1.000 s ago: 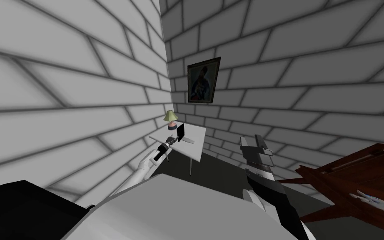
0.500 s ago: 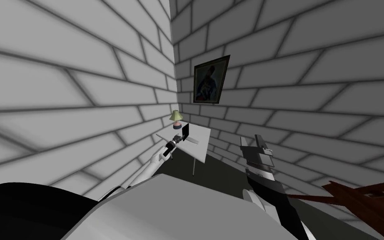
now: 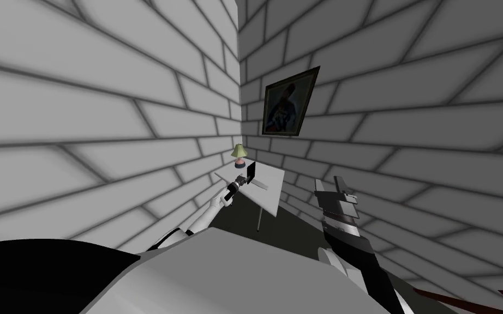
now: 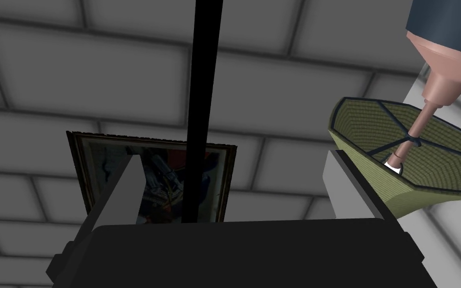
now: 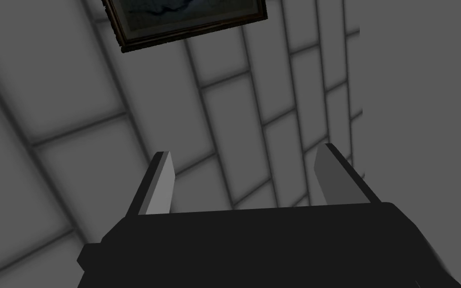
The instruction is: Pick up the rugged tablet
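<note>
Two grey brick walls [image 3: 108,109] meet in a corner, and tucked into it stands a small white counter [image 3: 271,191] on a thin leg, with a framed picture [image 3: 290,102] on the wall above. The robot's left arm [image 3: 212,210] stretches out to the counter's near left edge. The right arm [image 3: 348,240] is held well back in open air, its right claw [image 3: 332,184] released, blades apart with nothing between them. The rugged tablet [image 3: 251,172] is a flat black slab standing on edge over the near left part of the counter, just in front of a little green-shaded lamp [image 3: 239,153]. I cannot tell whether its lower edge touches the top. The left claw [image 3: 243,179] is right at it. Seen along that hand, the tablet shows edge-on as a thin black strip running straight out from the claw's body between the two fingers [image 4: 124,195], nearer the finger away from the lamp. The fingers are spread and neither presses the slab — released, but straddling it. To my eye the coming move turns on closing across that thin dimension, then lifting. The lamp's shade sits just past the other finger and the wall lies beyond, so the open room is upward and back toward the robot.
</note>
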